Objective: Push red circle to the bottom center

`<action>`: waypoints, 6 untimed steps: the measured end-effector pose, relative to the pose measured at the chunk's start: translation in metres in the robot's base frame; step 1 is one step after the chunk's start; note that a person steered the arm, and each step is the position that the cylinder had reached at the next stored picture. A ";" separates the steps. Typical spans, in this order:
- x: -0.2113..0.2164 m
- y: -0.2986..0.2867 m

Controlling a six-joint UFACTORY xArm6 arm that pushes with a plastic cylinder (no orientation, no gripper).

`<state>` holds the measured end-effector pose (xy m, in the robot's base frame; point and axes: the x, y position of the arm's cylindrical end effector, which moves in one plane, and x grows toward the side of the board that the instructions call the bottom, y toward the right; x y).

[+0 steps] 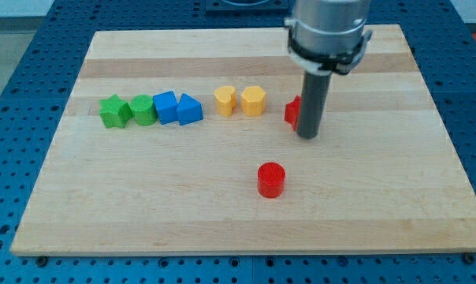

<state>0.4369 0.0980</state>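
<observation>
The red circle [271, 179], a short red cylinder, stands on the wooden board [143, 205] a little right of the middle and below it. My tip [307, 136] is above it and to its right, apart from it. The rod stands in front of a second red block [292, 111], which it partly hides; that block's shape cannot be made out.
A row of blocks lies across the board's upper half: a green star [113, 111], a green cylinder [142, 110], a blue cube [165, 106], a blue triangle-like block [189, 109], a yellow heart-like block [224, 101] and a yellow hexagon [253, 101].
</observation>
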 end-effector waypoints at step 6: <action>0.116 -0.114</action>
